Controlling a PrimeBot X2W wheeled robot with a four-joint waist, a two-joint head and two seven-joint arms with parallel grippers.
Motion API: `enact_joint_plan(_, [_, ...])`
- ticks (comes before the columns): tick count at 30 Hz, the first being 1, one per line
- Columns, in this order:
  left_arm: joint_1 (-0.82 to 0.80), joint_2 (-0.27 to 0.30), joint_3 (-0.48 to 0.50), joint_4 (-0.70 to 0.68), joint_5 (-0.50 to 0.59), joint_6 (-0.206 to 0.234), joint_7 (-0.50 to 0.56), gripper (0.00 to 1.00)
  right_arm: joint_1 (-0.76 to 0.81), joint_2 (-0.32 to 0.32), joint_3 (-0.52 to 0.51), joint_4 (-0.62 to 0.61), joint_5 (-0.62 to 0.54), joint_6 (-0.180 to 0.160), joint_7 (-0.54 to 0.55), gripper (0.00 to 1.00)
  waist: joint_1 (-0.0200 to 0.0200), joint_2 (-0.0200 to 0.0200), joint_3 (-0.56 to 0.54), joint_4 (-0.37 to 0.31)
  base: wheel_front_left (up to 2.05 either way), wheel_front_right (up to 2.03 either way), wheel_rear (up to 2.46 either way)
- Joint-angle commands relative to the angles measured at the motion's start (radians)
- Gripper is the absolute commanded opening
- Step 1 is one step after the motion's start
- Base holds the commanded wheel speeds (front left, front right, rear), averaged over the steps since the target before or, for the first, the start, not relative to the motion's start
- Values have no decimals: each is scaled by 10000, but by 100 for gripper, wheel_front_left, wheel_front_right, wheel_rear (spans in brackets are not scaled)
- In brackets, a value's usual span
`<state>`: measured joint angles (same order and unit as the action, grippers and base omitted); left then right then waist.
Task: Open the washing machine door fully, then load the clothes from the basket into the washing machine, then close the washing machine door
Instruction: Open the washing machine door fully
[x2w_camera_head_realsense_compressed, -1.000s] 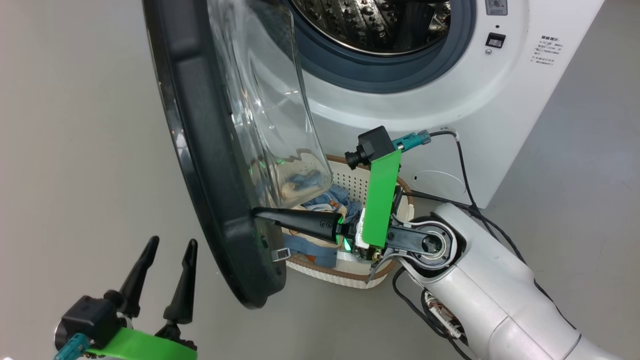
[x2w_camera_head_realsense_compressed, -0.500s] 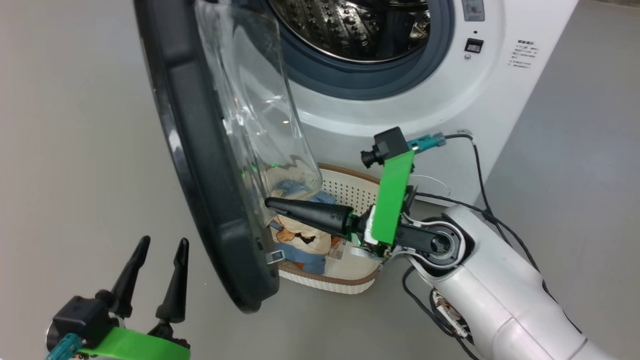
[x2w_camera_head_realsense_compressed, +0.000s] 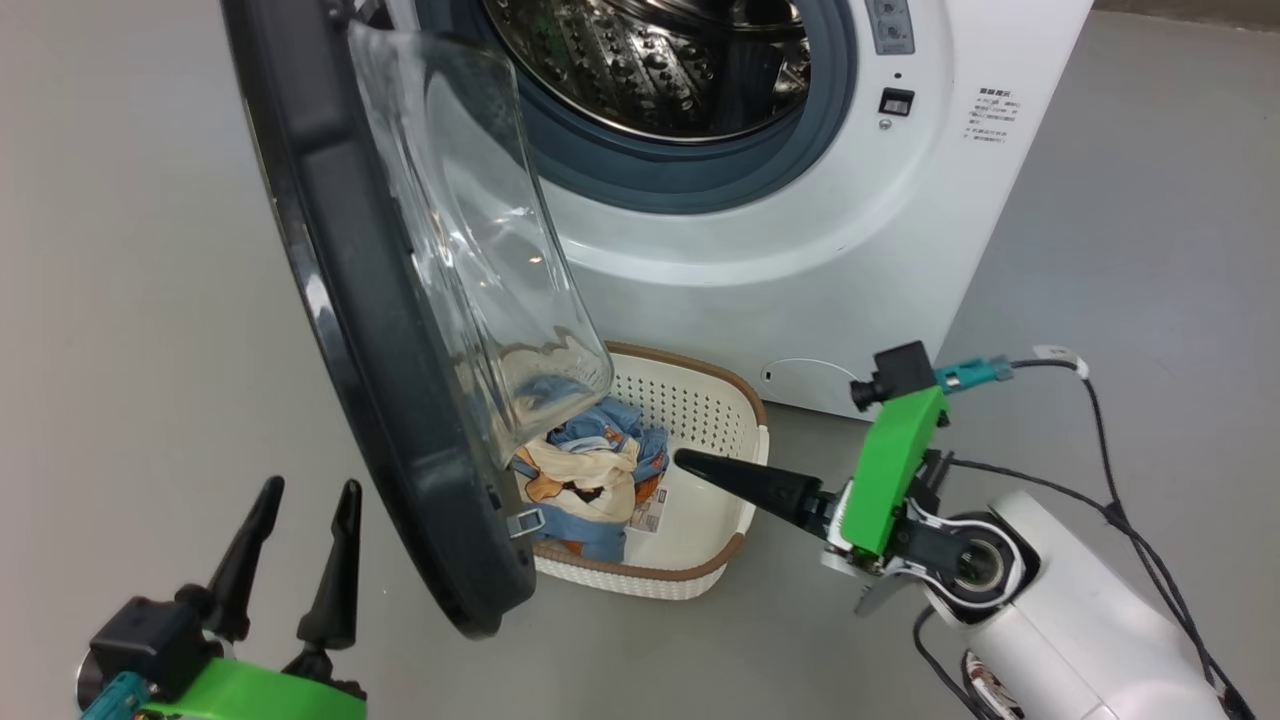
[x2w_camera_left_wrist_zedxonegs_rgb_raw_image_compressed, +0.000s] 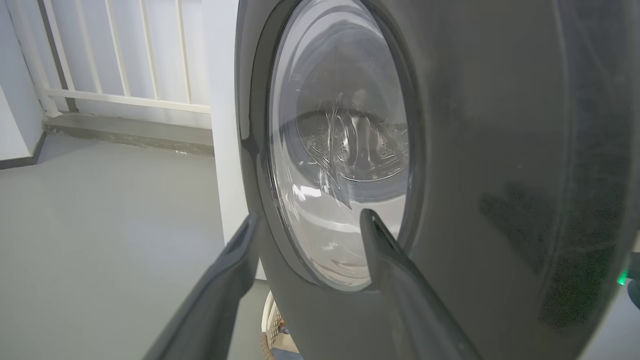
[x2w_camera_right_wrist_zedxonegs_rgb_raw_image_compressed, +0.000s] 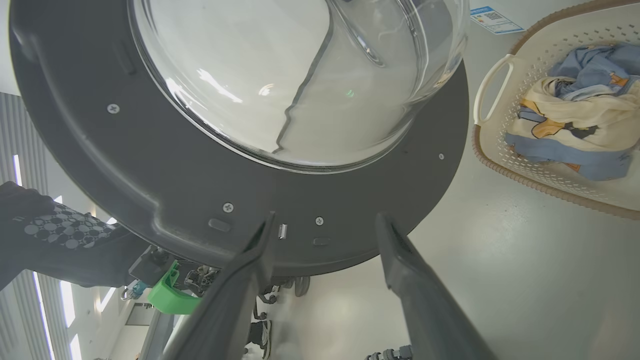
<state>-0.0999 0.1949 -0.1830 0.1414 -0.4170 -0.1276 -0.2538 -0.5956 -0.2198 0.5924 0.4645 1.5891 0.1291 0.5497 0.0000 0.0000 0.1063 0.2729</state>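
The washing machine (x2w_camera_head_realsense_compressed: 800, 250) stands with its steel drum (x2w_camera_head_realsense_compressed: 650, 60) exposed. The washing machine door (x2w_camera_head_realsense_compressed: 340, 300) hangs open edge-on, its glass bowl (x2w_camera_head_realsense_compressed: 470, 250) bulging right over the basket (x2w_camera_head_realsense_compressed: 700, 400). The clothes (x2w_camera_head_realsense_compressed: 585, 470), blue and cream, lie in the basket's left half. My right gripper (x2w_camera_head_realsense_compressed: 690, 463) is open and empty above the basket's right side, pointing at the door. In the right wrist view this gripper (x2w_camera_right_wrist_zedxonegs_rgb_raw_image_compressed: 325, 220) faces the door's inner ring (x2w_camera_right_wrist_zedxonegs_rgb_raw_image_compressed: 150, 165), apart from it, with basket (x2w_camera_right_wrist_zedxonegs_rgb_raw_image_compressed: 500, 165) and clothes (x2w_camera_right_wrist_zedxonegs_rgb_raw_image_compressed: 575, 125) at right. My left gripper (x2w_camera_head_realsense_compressed: 311, 487) is open outside the door (x2w_camera_left_wrist_zedxonegs_rgb_raw_image_compressed: 500, 150).
Black cables (x2w_camera_head_realsense_compressed: 1100, 450) trail from my right arm across the grey floor. A round cover (x2w_camera_head_realsense_compressed: 810, 370) sits low on the machine's front. A white railing (x2w_camera_left_wrist_zedxonegs_rgb_raw_image_compressed: 125, 50) and a wall stand behind the machine on the left.
My right gripper has opened and pulled back rightward from the door's lower inner rim to above the basket. The head camera has shifted. The left gripper stays open.
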Motion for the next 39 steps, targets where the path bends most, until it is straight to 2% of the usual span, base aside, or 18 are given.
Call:
enact_joint_plan(1, [-50,315,418,-198,2,-31,-80,100,115,87,-31,-240,-150,16,-96,100,0,0,-13,-22,0,0,0])
enact_joint_plan(8, [44,300,460,-175,48,-31,-80,100,773,-651,-39,-124,-898,16,-1081,100,0,0,-148,-70,0,0,0])
enact_joint_plan(16, [253,279,583,-155,112,-31,-80,100,1542,-1313,81,-153,-1727,16,-2922,100,0,0,-357,-185,0,0,0])
enact_joint_plan(22, [346,270,637,-145,138,-31,-80,100,1630,-1606,538,-194,-2648,16,-4517,100,0,0,-411,-247,0,0,0])
enact_joint_plan(31, [389,239,576,-127,171,-31,-80,100,1421,-2010,1786,148,-4384,16,-7461,100,0,0,-469,-187,0,0,0])
enact_joint_plan(34, [397,225,599,-124,177,-31,-80,100,1358,-2070,1939,373,-4915,16,-7994,100,0,0,-489,-167,0,0,0])
enact_joint_plan(36, [413,216,624,-134,184,-31,-80,100,1351,-2054,1703,439,-5361,16,-8095,100,0,0,-500,-170,0,0,0])
enact_joint_plan(39, [428,206,672,-171,193,-31,-80,100,1586,-1858,510,28,-6500,16,-8108,100,0,0,-476,-186,0,0,0])
